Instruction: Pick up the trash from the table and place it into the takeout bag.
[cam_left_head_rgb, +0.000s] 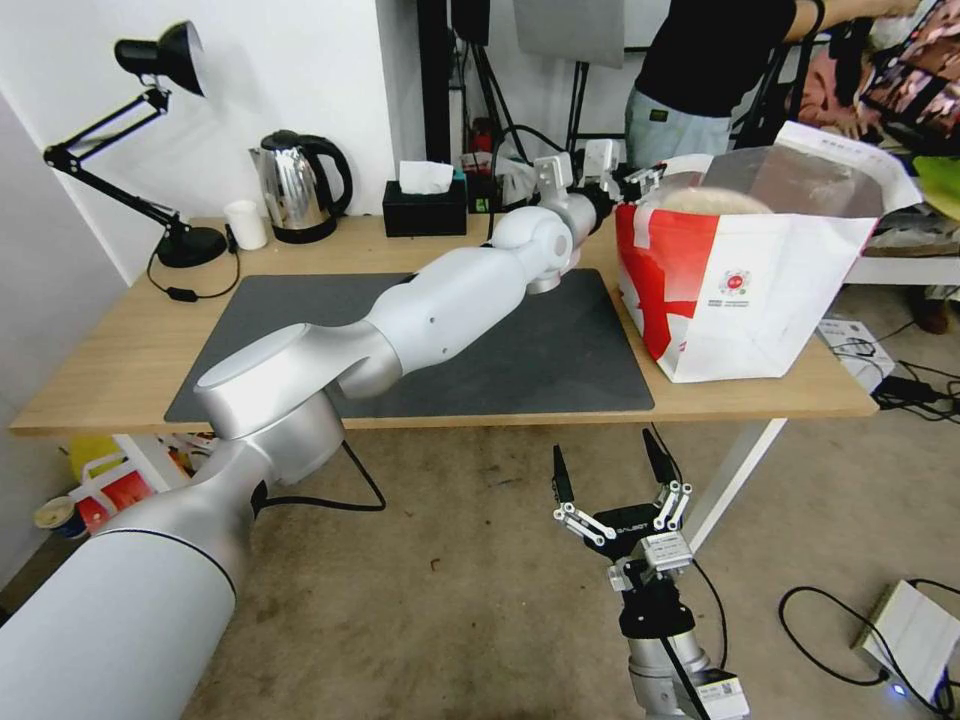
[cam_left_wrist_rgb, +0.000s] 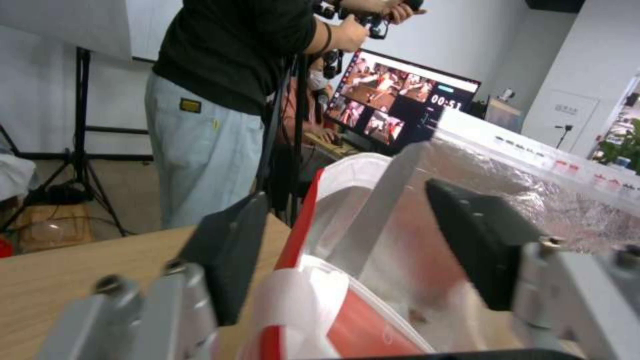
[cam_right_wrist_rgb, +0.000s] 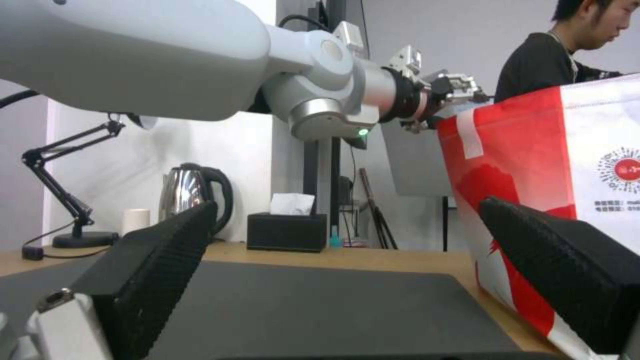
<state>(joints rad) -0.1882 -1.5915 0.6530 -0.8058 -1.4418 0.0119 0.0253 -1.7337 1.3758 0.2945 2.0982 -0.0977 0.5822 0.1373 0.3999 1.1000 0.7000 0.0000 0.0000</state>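
The takeout bag (cam_left_head_rgb: 740, 280) stands open at the right end of the table (cam_left_head_rgb: 120, 360), white with a red side panel (cam_right_wrist_rgb: 507, 165) and foil lining (cam_left_wrist_rgb: 533, 200). A beige round thing is dropping into its mouth. My left arm reaches across the dark mat (cam_left_head_rgb: 560, 360), and my left gripper (cam_left_head_rgb: 640, 183) hovers open at the bag's upper left rim. In the left wrist view my left gripper (cam_left_wrist_rgb: 347, 200) straddles the rim and a white handle (cam_left_wrist_rgb: 380, 210) without holding anything. My right gripper (cam_left_head_rgb: 615, 470) is held open in front of the table's front edge, with nothing between its fingers (cam_right_wrist_rgb: 160, 260).
A steel kettle (cam_left_head_rgb: 295, 185), a black tissue box (cam_left_head_rgb: 425, 210), a small white cup (cam_left_head_rgb: 245, 225) and a black desk lamp (cam_left_head_rgb: 150, 150) line the table's back edge. A person (cam_left_head_rgb: 700, 80) stands behind the bag. Cables and boxes lie on the floor at the right.
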